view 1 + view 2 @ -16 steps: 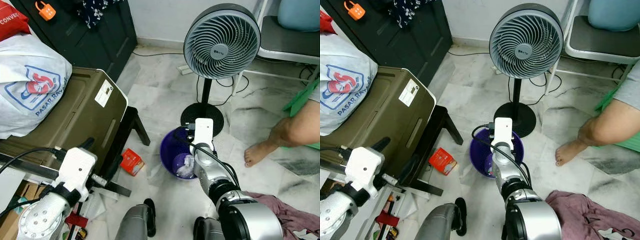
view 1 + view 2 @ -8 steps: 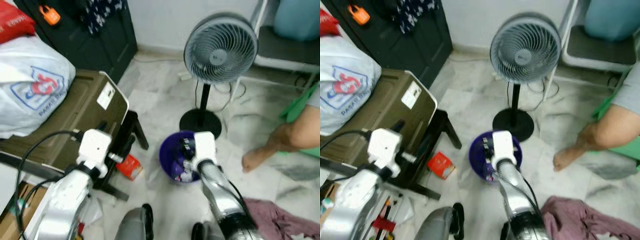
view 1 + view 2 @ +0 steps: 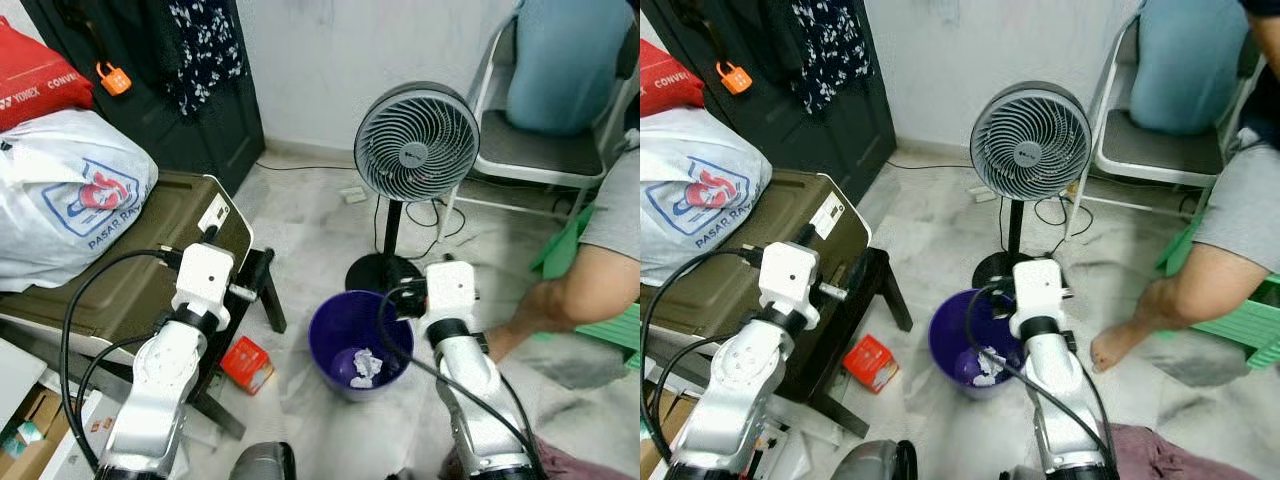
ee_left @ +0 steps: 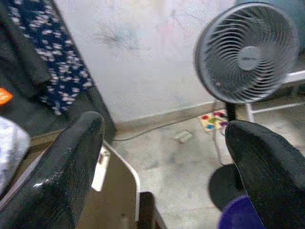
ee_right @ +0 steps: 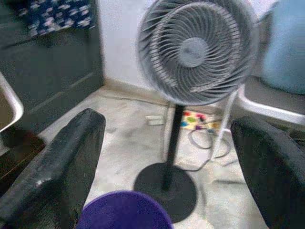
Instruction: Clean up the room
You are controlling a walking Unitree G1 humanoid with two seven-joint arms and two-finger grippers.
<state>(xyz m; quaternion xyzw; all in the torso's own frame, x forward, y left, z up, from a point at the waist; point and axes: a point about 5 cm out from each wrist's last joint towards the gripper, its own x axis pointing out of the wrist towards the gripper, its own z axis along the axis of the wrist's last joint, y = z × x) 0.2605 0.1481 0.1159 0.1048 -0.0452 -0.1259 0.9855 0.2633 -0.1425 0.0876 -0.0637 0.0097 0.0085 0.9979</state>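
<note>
A purple bin (image 3: 318, 352) stands on the marble floor before a grey pedestal fan (image 3: 417, 142). A crumpled white tissue (image 3: 364, 364) lies at the bin's bottom. A small red box (image 3: 247, 363) lies on the floor left of the bin. My right gripper (image 5: 169, 121) is held up beside the bin's right edge, open and empty, facing the fan. My left gripper (image 4: 164, 125) is raised over the olive suitcase (image 3: 125, 275), open with nothing between its fingers.
The suitcase rests on a black stand with a white plastic bag (image 3: 70, 195) on it. A person's bare leg (image 3: 560, 305) and a green stool (image 3: 610, 330) are at the right. A chair (image 3: 545, 150) stands behind the fan. Pink cloth (image 3: 1150, 455) lies by my feet.
The camera has tilted up and both arms have risen. My right gripper has come up out of the bin and the white tissue now lies loose inside it.
</note>
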